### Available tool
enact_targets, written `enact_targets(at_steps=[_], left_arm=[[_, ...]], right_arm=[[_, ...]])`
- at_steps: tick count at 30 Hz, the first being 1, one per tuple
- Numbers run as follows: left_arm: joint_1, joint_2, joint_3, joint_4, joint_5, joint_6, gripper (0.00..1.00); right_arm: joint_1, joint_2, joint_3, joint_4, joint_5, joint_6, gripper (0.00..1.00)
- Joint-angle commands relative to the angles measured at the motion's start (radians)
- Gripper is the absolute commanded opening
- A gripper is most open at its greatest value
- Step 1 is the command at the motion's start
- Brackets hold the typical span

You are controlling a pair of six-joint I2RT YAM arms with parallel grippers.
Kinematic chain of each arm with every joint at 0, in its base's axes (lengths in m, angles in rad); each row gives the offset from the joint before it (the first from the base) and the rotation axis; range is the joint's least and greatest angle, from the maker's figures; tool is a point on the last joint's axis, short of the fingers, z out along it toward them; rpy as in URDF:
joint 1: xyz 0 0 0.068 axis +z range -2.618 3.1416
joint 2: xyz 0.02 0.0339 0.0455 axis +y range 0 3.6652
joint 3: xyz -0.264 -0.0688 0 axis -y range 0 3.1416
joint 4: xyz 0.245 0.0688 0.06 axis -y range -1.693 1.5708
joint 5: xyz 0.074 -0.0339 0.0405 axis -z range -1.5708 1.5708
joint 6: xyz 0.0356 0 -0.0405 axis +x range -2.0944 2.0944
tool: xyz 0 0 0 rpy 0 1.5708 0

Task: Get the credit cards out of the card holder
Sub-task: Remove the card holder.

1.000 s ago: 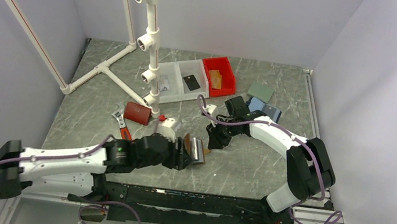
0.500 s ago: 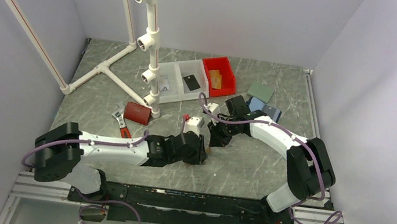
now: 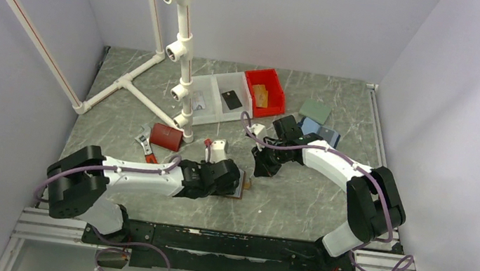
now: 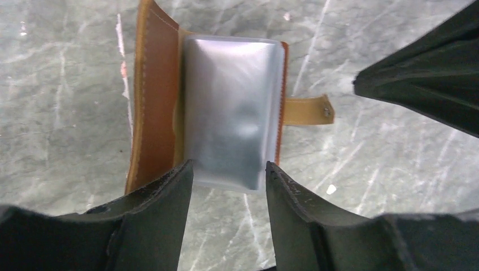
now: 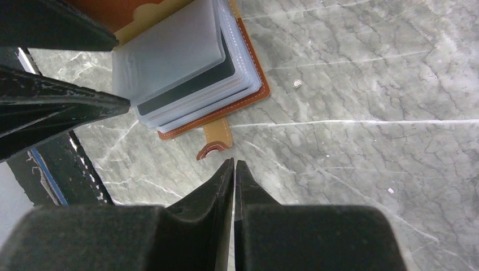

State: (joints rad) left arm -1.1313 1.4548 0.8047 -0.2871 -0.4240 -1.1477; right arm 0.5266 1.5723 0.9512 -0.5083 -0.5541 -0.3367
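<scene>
Between your two arms, the brown leather card holder (image 4: 152,101) is lying open on the grey marbled surface (image 4: 56,84), with a black card (image 5: 192,84) showing in its clear plastic sleeves (image 4: 231,113). Your left fingers (image 4: 169,197) are hovering parted and empty over its edge. Your right fingers (image 5: 217,192) are pressing together, holding nothing, beside its tan strap tab (image 5: 217,141).

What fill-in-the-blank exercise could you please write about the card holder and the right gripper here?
1. The card holder lies ____, not closed, on the table.
2. The right gripper is ____ and holds nothing.
3. Inside the clear sleeves, one credit card shows, coloured ____.

Missing words: open; shut; black.
</scene>
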Motion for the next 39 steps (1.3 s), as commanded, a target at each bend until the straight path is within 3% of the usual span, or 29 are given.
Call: enact_targets(at_steps=[1, 9, 18, 26, 31, 33, 39], left_arm=[[0.008, 0.033, 0.062, -0.089, -0.058, -0.022, 0.57], [0.012, 0.108, 0.146, -0.222, -0.103, 0.001, 0.57], [0.013, 0.109, 0.180, -0.135, 0.017, 0.188, 0.69], [0.013, 0.259, 0.322, -0.311, -0.037, 0.207, 0.69], [0.012, 0.314, 0.385, -0.401, -0.088, 0.175, 0.64], [0.010, 0.307, 0.385, -0.417, -0.104, 0.164, 0.57], [0.010, 0.242, 0.340, -0.406, -0.124, 0.146, 0.53]], right_arm=[[-0.004, -0.001, 0.026, 0.026, 0.006, 0.007, 0.06], [-0.004, 0.001, 0.026, 0.023, 0.001, 0.006, 0.06], [-0.004, -0.002, 0.027, 0.021, -0.006, 0.005, 0.06], [-0.003, -0.003, 0.027, 0.021, -0.009, 0.006, 0.06], [-0.004, -0.002, 0.027, 0.019, -0.012, 0.006, 0.06], [-0.002, -0.001, 0.028, 0.019, -0.013, 0.004, 0.06], [-0.002, 0.002, 0.030, 0.017, -0.015, 0.004, 0.06]])
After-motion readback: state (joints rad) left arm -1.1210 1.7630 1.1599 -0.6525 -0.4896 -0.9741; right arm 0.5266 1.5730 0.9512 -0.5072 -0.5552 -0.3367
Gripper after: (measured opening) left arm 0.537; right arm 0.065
